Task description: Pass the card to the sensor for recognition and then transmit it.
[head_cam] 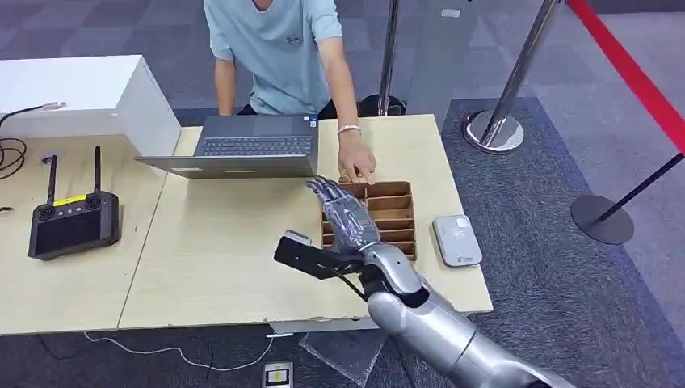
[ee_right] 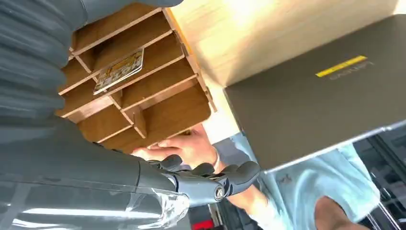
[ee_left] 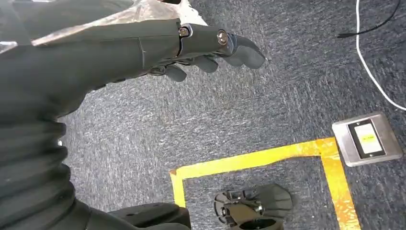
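Observation:
A wooden divided box (head_cam: 396, 212) lies on the table's right part. In the right wrist view a printed yellow-and-white card (ee_right: 119, 71) lies in one compartment of the box (ee_right: 143, 96). My right hand (head_cam: 343, 212) hovers over the box's left side with its fingers (ee_right: 210, 178) stretched out and apart, holding nothing. The grey card sensor (head_cam: 457, 239) lies on the table just right of the box. A person's hand (head_cam: 356, 161) touches the box's far end. My left hand (ee_left: 191, 45) hangs over the carpet, loosely open and holding nothing.
An open laptop (head_cam: 242, 145) stands to the left of the box, toward its far side, with the person (head_cam: 279, 48) behind it. A black controller with antennas (head_cam: 73, 222) lies on the left table, beside a white box (head_cam: 81, 93). Stanchion posts (head_cam: 497, 121) and a red belt stand at the right.

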Controlling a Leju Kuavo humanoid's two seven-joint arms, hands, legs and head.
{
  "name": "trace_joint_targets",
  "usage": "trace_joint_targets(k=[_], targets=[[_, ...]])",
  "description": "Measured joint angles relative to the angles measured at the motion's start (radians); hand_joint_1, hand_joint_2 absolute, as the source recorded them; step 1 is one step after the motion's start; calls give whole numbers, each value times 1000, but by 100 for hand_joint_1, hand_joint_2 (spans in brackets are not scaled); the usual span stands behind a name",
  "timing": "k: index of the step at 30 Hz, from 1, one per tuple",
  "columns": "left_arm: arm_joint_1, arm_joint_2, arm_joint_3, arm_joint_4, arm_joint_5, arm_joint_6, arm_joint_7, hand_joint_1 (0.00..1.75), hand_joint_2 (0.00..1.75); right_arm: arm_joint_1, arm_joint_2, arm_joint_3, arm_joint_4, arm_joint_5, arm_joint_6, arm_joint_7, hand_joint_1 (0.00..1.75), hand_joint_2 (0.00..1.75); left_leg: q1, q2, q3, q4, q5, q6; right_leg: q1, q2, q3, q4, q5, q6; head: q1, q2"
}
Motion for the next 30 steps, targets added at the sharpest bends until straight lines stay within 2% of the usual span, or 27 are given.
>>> trace_joint_targets(k=[3,5,7,9,11,13,17,20,24,26,30], targets=[[2,-5,0,0,-4,5,8,0,175,9,-40,1,40,-52,-63,-146,7,175,0,0,-1,0,0,0,0,0,0,0,0,0,1,0],[3,-8,-1,0,-5,6,10,0,175,16,-55,-2,78,-67,-103,-202,10,175,0,0,-1,0,0,0,0,0,0,0,0,0,0,0],[1,-9,-1,0,-5,6,10,0,175,19,-61,-3,104,-71,-111,-210,14,175,0,0,-1,0,0,0,0,0,0,0,0,1,0,0],[2,-9,-1,0,-5,6,10,0,175,18,-64,-5,130,-71,-111,-210,26,175,0,0,-1,0,0,0,0,0,0,0,0,1,0,0],[2,-10,-2,0,-5,6,7,0,175,18,-67,-5,154,-69,-111,-205,28,175,0,0,-1,0,0,0,0,0,0,0,0,1,0,0],[2,-10,-2,0,-3,6,6,0,175,18,-70,-6,168,-69,-111,-204,44,175,0,0,-1,0,0,0,0,0,0,0,0,0,0,0],[2,-10,-2,0,-2,6,6,0,175,17,-74,-6,195,-71,-111,-204,52,175,0,0,-1,0,0,0,0,0,0,0,0,0,0,0],[1,-11,-2,0,-2,6,6,0,175,13,-75,-6,211,-74,-111,-204,45,175,0,0,-1,0,0,0,0,0,0,0,0,0,0,0],[1,-11,-2,0,-2,6,6,0,175,7,-76,-6,225,-74,-110,-205,49,175,0,0,-1,0,0,0,0,0,0,0,0,0,0,0],[1,-11,-2,0,-2,6,6,0,175,4,-76,-6,230,-74,-109,-204,45,175,0,0,-1,0,0,0,0,0,0,0,0,0,0,0],[1,-11,-2,0,-2,6,6,0,175,1,-77,-7,233,-74,-107,-203,52,175,0,0,-1,0,0,0,0,0,0,0,0,0,0,0]])
